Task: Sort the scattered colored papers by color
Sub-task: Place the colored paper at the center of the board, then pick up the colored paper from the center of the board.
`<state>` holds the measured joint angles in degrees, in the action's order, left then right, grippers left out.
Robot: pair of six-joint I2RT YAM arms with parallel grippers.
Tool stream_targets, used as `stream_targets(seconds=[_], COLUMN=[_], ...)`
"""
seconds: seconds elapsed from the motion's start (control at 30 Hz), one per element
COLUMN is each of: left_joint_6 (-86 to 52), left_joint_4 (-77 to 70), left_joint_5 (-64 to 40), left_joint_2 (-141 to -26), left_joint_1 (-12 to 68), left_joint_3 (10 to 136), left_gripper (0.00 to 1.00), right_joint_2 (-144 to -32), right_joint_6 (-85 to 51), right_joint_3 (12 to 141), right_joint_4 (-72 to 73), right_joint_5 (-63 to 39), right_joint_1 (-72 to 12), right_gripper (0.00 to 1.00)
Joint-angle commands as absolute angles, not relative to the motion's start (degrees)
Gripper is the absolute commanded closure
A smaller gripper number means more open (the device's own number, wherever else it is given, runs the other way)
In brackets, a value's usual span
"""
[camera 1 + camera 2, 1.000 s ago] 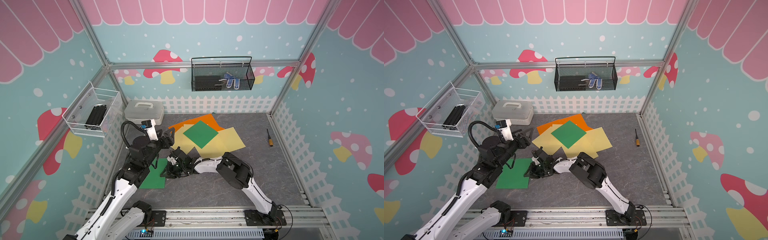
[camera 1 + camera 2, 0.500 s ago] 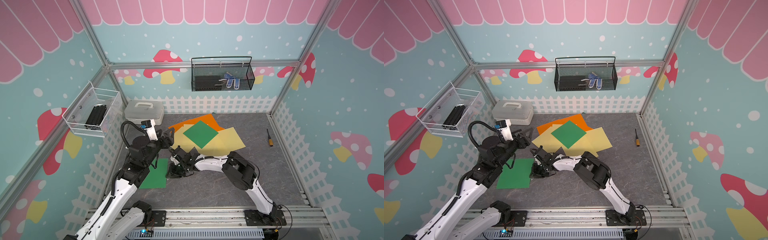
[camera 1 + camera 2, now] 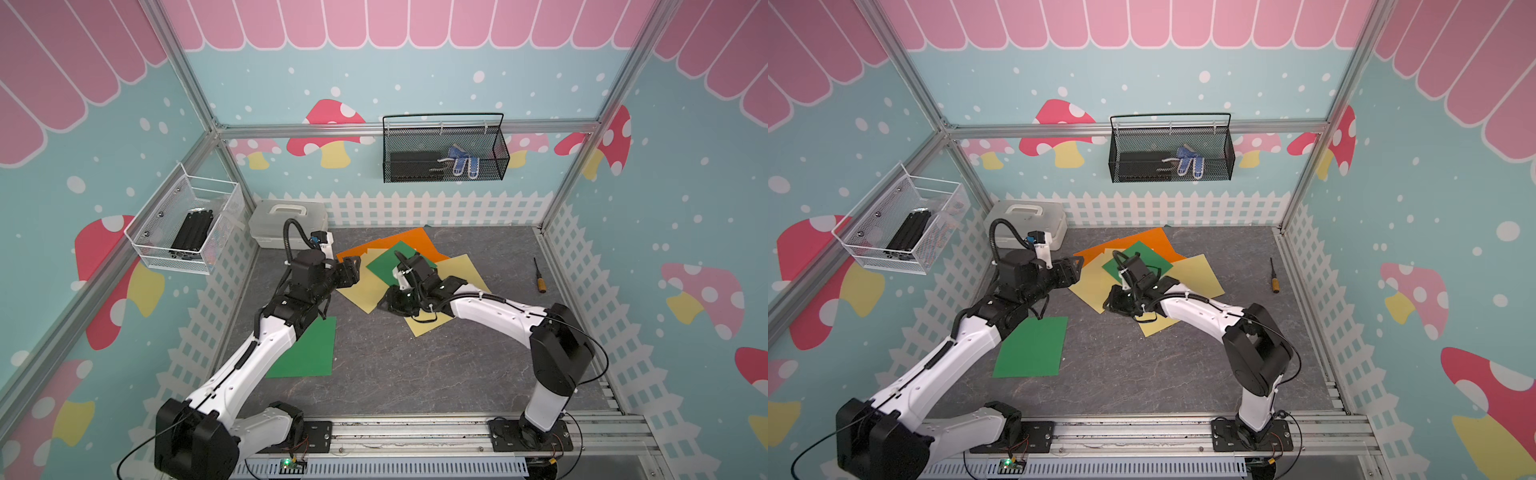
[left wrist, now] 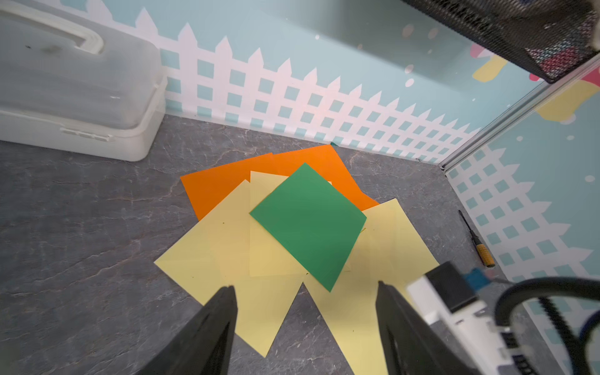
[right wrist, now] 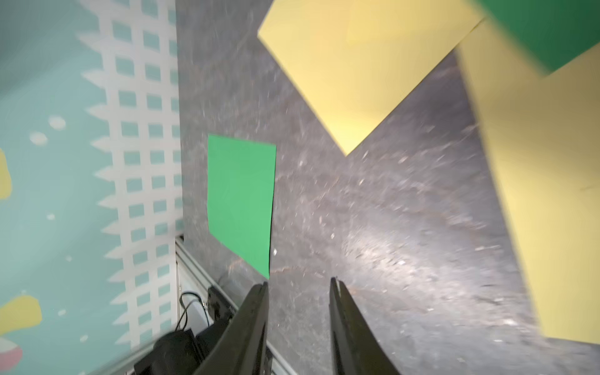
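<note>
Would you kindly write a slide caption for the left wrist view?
Left gripper, jaws open, faces a green sheet atop overlapping yellow sheets and orange paper, near a white case.

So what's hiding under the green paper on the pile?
Some yellow papers stick out beneath the green paper, with an orange paper peeking out behind. Anything fully covered by it cannot be seen.

Green paper (image 5: 240, 201); blurred yellow papers (image 5: 357, 65), at least three
</note>
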<state>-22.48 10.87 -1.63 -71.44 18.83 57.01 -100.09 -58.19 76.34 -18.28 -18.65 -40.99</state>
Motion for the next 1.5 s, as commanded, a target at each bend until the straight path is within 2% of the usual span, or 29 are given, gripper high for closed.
stream_targets(seconds=[0.0,0.03,0.13,0.33,0.5,0.63,0.9,1.47], left_joint_6=[-21.46,-21.28,-20.79,-19.28,-18.86,-19.42,-19.12,-21.45], left_joint_4=[13.53,13.62,13.84,15.19,22.0,25.44,28.02,28.05], left_joint_5=[-3.49,-3.6,-4.1,-5.87,-8.66,-9.21,-8.97,-9.31], left_joint_2=[-77.73,-80.35,-88.36,-106.19,-121.95,-129.54,-135.07,-139.53], left_joint_1=[18.72,18.72,18.72,18.86,18.98,19.05,18.99,18.98], left_joint_3=[62.84,64.41,70.01,84.83,101.38,108.73,111.44,110.59], left_gripper=[0.44,0.51,0.62,0.64,0.68,0.68,0.69,0.7], right_joint_2=[-98.84,-98.94,-101.0,-107.46,-114.09,-118.57,-123.65,-124.91], right_joint_6=[-53.26,-52.35,-51.03,-51.11,-52.55,-52.86,-53.23,-56.46], right_joint_3=[76.55,77.16,79.38,83.6,86.19,88.37,91.22,87.58], right_joint_4=[-22.22,-22.0,-21.65,-19.49,-16.41,-15.13,-13.64,-8.53], right_joint_5=[-18.15,-19.09,-21.67,-25.25,-28.37,-29.68,-32.02,-35.73], right_joint_1=[-34.43,-32.26,-26.99,-21.11,-17.18,-14.0,-11.98,-13.59], right_gripper=[0.63,0.61,0.58,0.58,0.58,0.58,0.58,0.58])
